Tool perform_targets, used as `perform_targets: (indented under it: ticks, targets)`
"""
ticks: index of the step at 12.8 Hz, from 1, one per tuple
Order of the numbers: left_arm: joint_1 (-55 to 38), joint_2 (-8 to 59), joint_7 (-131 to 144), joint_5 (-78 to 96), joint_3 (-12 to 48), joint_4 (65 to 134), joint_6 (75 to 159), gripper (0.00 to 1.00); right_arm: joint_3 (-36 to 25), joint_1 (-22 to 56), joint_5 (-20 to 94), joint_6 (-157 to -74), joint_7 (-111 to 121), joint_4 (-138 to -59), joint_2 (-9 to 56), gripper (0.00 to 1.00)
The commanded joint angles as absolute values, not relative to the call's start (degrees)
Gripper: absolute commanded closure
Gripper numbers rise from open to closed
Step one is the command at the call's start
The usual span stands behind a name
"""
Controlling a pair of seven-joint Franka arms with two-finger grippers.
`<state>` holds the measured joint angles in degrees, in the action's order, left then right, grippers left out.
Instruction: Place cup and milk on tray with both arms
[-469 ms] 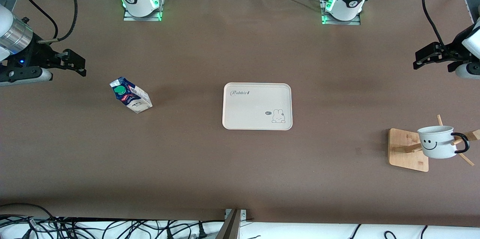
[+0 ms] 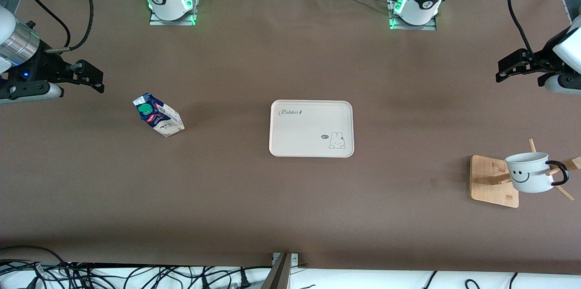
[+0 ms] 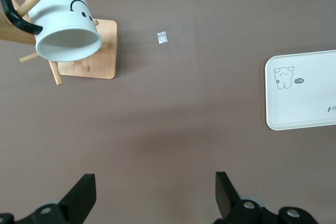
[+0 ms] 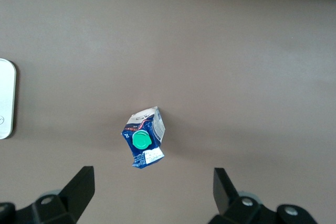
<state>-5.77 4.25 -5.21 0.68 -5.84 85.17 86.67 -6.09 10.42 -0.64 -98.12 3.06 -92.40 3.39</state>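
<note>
Two black two-finger grippers on my screens, both spread wide, holding nothing. Right gripper point(image 2: 93, 78) at upper left of front frame, over bare brown table point(image 2: 254, 66); left gripper point(image 2: 510, 69) at upper right, over table too. Blue-and-white gable-top milk carton with green cap point(image 2: 158, 115) stands left of centre, on table. Cream rectangular tray with "Rabbit" lettering point(image 2: 311, 128) sits mid-frame, nothing on it. White smiley mug with black handle point(image 2: 531, 172) hangs on wooden square-based peg rack point(image 2: 492, 182), lower right.

Glossy white cup point(image 2: 528, 171); wooden rack point(image 2: 494, 181); matt brown table point(image 2: 290, 212).
</note>
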Motion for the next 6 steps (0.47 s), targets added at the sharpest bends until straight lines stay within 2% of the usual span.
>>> perform_targets:
  ticks: [1, 3, 4, 6]
  targets:
    - [-5.19, 3.78, -5.72, -0.26, -5.19, 85.34, 86.39, 0.00, -5.45, 9.58, -0.88, -97.82, 3.25, -91.23, 4.74, 0.00]
    - [-5.27, 3.78, -5.71, -0.52, -5.10, 85.34, 87.27, 0.00, -5.36, 10.10, -0.88, -97.91, 3.25, -91.40, 5.36, 0.00]
    - [-5.27, 3.95, -5.80, -0.61, -5.10, 85.43, 87.71, 0.00, -5.27, 10.19, -0.88, -97.13, 3.43, -91.32, 9.19, 0.00]
    - [-5.36, 3.78, -5.71, -0.53, -5.10, 88.66, 91.20, 0.00, -4.92, 10.54, -0.79, -97.12, 5.17, -92.28, 11.50, 0.00]
